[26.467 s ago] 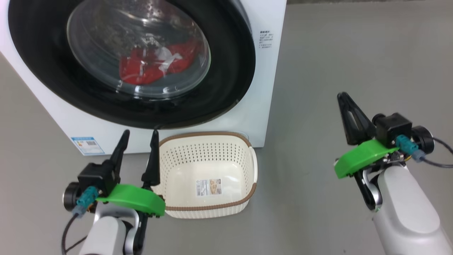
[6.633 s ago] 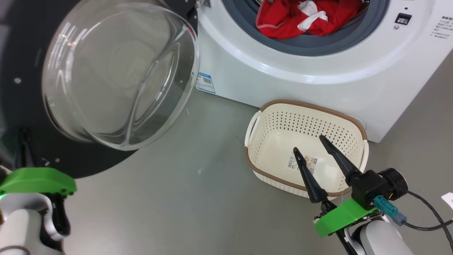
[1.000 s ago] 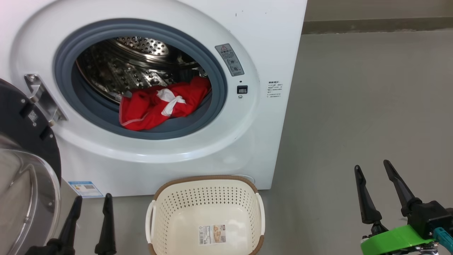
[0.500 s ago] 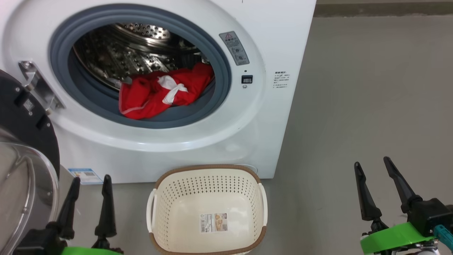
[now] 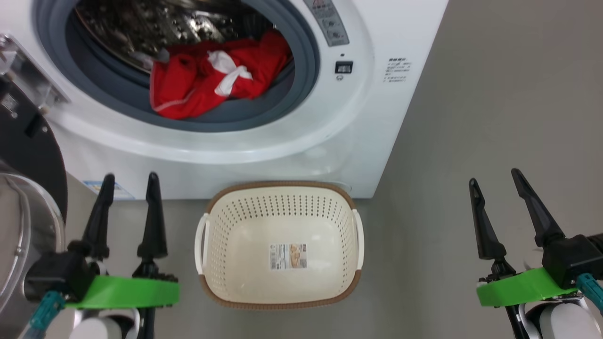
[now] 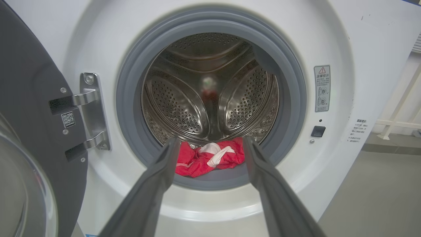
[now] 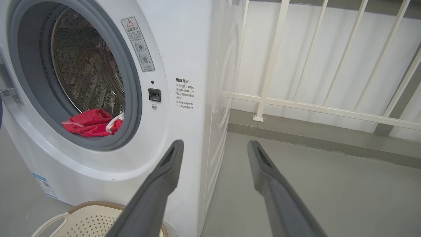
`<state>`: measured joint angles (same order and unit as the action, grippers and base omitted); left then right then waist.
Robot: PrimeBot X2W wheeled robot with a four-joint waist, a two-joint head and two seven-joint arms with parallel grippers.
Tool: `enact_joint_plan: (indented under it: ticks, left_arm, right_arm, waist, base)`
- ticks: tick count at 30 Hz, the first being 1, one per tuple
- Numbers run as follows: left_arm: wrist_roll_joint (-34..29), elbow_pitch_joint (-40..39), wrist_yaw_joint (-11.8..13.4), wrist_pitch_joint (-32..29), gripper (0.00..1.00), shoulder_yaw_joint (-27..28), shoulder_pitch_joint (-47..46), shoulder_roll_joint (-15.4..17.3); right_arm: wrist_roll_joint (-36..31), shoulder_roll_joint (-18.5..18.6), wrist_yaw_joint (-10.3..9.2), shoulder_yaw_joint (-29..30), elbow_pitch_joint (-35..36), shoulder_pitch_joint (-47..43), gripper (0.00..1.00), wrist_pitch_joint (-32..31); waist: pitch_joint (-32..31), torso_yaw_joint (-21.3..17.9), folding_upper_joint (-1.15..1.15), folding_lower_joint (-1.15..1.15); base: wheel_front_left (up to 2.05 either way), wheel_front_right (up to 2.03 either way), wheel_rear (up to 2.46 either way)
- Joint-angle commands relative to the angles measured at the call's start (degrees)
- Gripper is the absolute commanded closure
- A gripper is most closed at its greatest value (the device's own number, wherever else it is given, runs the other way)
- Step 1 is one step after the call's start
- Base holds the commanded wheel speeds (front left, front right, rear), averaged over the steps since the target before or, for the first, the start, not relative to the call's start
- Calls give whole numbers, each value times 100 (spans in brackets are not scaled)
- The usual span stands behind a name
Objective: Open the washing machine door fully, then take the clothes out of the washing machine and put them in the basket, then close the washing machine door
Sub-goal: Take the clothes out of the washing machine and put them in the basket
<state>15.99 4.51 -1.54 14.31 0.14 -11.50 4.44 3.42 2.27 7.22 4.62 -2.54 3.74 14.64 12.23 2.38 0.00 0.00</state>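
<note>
Head view: left tool (image 5: pixel 130 175) upright, splayed.

the right tool (image 7: pixel 214 142) holds its two long dark fingers spread wide and empty, pointing at the front right corner of the big white box-shaped washing machine (image 7: pixel 184 49). inside its grey rubber gasket (image 7: pixel 131 82), crumpled red and white clothes (image 7: pixel 90 122) lie at the lip of the steel perforated drum (image 7: pixel 85 72). the cream perforated plastic basket with a brown rim (image 7: pixel 88 220) sits at the machine's foot. a white barred railing (image 7: pixel 273 65) stands beyond the grey floor (image 7: pixel 329 184).
</note>
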Motion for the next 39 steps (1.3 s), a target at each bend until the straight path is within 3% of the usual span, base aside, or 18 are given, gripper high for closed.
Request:
enact_joint_plan:
  ticks: [1, 10, 20, 31, 39]
  left_arm:
    - [-54, -108, -21, 69, 0, 156, -251, 66]
    - [-195, 41, -74, 69, 0, 117, -1104, 25]
    - [-172, 744, -253, 69, 0, 99, -2172, 141]
    - [-488, 1641, -20, -22, 0, 134, -3360, 507]
    - [-608, 2260, -12, -293, 0, 61, -4057, 794]
  right_arm:
    - [-45, 61, 26, -157, 181, 190, 0, 36]
    - [-139, 61, 26, -218, 305, 543, 0, 36]
    - [-94, 61, 26, -302, 295, 856, 0, 36]
    - [-82, 61, 26, -377, 310, 1084, 0, 36]
    - [-66, 61, 26, -402, 327, 1180, 0, 36]
  waist:
    - [313, 87, 0, 0]
    - [959, 125, 0, 0]
    - [1473, -27, 0, 0]
    - [1917, -267, 0, 0]
    - [2168, -372, 0, 0]
  base:
    - [0, 0, 0]
    - [0, 0, 0]
    - [0, 0, 0]
    - [0, 0, 0]
    - [0, 0, 0]
